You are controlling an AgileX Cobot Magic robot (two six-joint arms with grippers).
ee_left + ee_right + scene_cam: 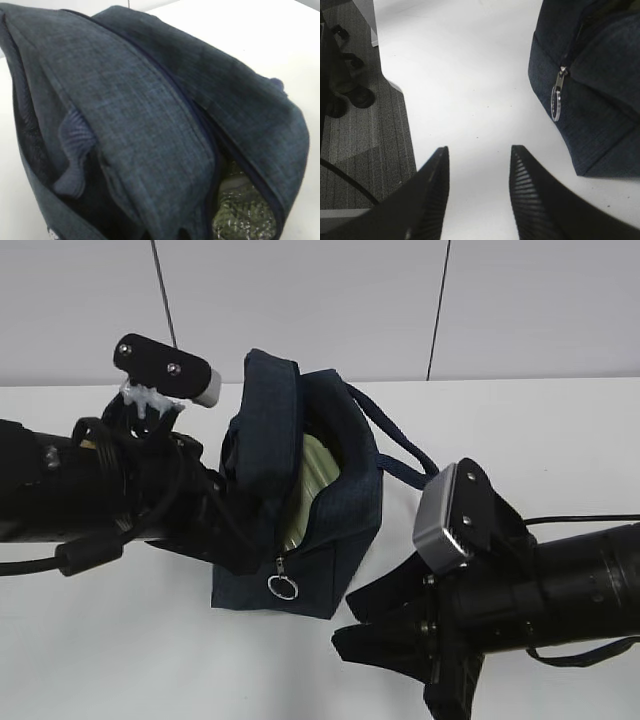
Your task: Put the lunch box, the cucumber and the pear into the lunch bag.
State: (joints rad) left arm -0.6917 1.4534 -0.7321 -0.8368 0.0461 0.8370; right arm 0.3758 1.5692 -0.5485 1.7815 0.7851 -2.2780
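Standing on the smooth white desk point(120, 640), the lunch bag point(340, 540) is a boxy thing of coarse-woven navy fabric, its flap lifted and crinkled silvery lining point(245, 215) showing inside (something pale green sits in there). A silver ring pull point(556, 102) hangs from the zip. The left claw point(235, 525) presses in at the bag's mouth; whether it grips, I cannot tell. The right claw point(477, 195), ribbed black fingers point(432, 200) spread, hovers empty beside the bag.
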